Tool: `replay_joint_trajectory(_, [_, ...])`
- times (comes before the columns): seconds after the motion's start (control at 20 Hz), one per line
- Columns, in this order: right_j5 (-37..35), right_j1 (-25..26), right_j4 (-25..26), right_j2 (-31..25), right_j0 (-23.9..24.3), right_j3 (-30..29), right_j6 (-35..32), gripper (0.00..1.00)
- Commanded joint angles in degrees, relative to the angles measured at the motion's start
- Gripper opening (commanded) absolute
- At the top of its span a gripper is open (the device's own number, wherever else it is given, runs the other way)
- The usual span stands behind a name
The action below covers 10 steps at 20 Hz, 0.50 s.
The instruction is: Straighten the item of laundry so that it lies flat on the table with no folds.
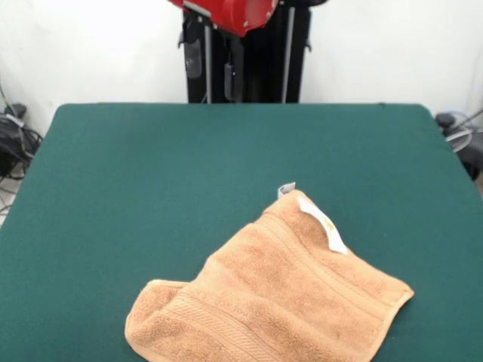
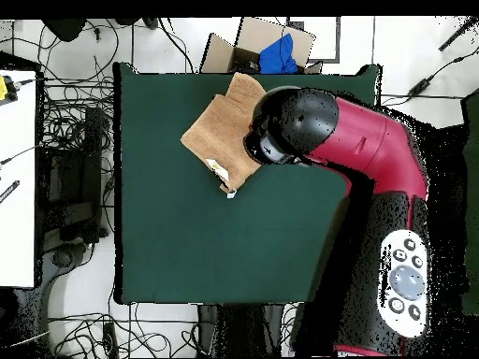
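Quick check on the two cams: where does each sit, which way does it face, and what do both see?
Front view: across the table from the robot, facing it; shows the peach towel with its white tag, the pedestal and the red arm at the top edge.
Overhead view: above, looking straight down; the red and black arm overhangs part of the towel.
Shared: towel, tag, green table, arm. The gripper shows in neither.

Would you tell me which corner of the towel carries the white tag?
The corner pointing toward the table's middle: the tag lies on the towel there. Its other visible corners show none.
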<state>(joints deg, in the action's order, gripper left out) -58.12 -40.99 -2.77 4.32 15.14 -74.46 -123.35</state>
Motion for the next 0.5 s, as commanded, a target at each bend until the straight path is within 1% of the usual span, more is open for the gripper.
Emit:
replay_joint_trajectory(0.05, [3.29, -0.6, 3.95, -3.69, -0.99, -10.38, 4.4, 1.0])
replay_joint_trajectory(0.2, [3.16, -0.56, 3.8, -4.18, -0.83, -10.2, 3.52, 1.0])
replay_joint_trajectory(0.5, [0.99, -0.19, 3.81, -4.26, -1.65, -7.88, 1.87, 1.0])
